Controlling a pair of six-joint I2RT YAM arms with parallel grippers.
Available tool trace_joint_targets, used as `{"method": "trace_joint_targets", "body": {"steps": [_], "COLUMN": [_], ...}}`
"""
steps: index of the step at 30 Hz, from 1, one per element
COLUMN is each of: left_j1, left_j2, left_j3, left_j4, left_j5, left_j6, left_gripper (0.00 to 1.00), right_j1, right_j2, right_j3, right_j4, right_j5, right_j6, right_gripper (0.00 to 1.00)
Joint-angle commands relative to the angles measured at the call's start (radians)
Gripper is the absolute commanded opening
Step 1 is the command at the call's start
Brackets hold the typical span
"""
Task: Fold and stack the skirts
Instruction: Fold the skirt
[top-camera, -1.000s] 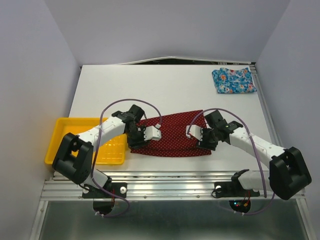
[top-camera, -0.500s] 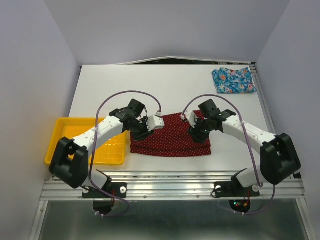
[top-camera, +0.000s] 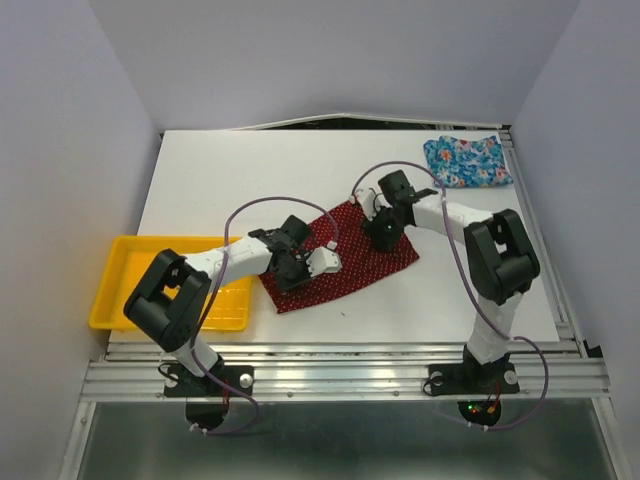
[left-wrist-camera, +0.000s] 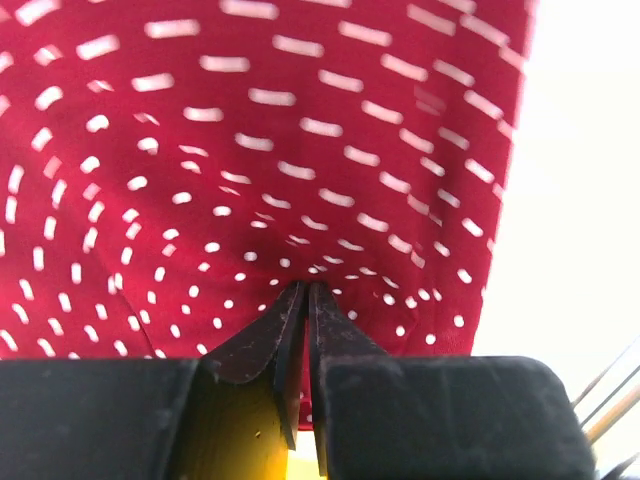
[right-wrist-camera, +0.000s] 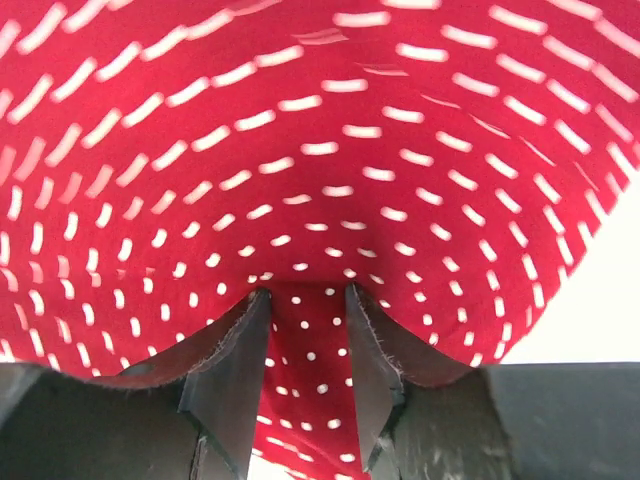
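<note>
The dark red skirt with white dots (top-camera: 368, 262) lies slantwise in the middle of the table, its right part further back. My left gripper (top-camera: 295, 270) is shut on its near left part; the left wrist view shows the jaws (left-wrist-camera: 306, 288) pinching the red cloth (left-wrist-camera: 250, 150). My right gripper (top-camera: 377, 231), part open, presses on its right part; in the right wrist view the jaws (right-wrist-camera: 305, 292) stand apart with the red cloth (right-wrist-camera: 320, 120) under and between the fingertips. The blue floral skirt (top-camera: 467, 161) lies folded at the far right corner, apart from both grippers.
A yellow plastic tray (top-camera: 120, 270) sits at the near left, partly under my left arm. White table (top-camera: 240, 170) stretches behind the red skirt. Grey walls close in the left, back and right sides.
The red skirt lay level along the near edge; now it is turned slantwise. My right gripper dragged its end back and to the left. My left gripper shifted slightly right.
</note>
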Motion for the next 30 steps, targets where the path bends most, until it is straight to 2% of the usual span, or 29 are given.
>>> {"method": "trace_joint_targets", "body": {"steps": [1,2,5,8,10,13,15,19,26,30], "left_j1": [-0.105,-0.117,-0.137,-0.137,-0.139,-0.142,-0.147,-0.151,-0.177,-0.177], "left_j2": [0.056,0.071,0.134,0.152,0.12,0.038,0.016,0.057,0.163,0.239], "left_j3": [0.012,0.035,0.174,0.252,0.289,0.28,0.273,0.319,0.392,0.51], "left_j4": [0.047,0.055,0.102,0.124,0.156,0.22,0.238,0.231,0.256,0.268], "left_j5": [0.037,0.047,0.113,0.149,0.103,0.025,-0.017,-0.081,-0.155,-0.198], "left_j6": [-0.132,-0.159,-0.342,-0.424,-0.484,-0.571,-0.581,-0.617,-0.659,-0.625], "left_gripper": [0.16,0.18,0.31,0.35,0.39,0.44,0.45,0.44,0.44,0.46], "right_j1": [-0.085,-0.094,-0.103,-0.114,-0.123,-0.146,-0.157,-0.166,-0.198,-0.241], "right_j2": [0.218,0.247,0.336,0.315,0.264,0.07,-0.003,-0.142,-0.215,-0.201], "right_j3": [0.187,0.297,0.49,0.583,0.587,0.471,0.397,0.131,-0.146,-0.183], "right_j4": [0.104,0.106,0.109,0.107,0.107,0.106,0.093,0.084,0.234,0.38], "right_j5": [0.149,0.165,0.194,0.209,0.208,0.151,0.11,0.041,-0.019,0.016], "right_j6": [-0.051,-0.049,0.006,0.09,0.174,0.265,0.346,0.503,0.754,0.849], "right_gripper": [0.42,0.42,0.44,0.5,0.51,0.54,0.54,0.53,0.49,0.45]}}
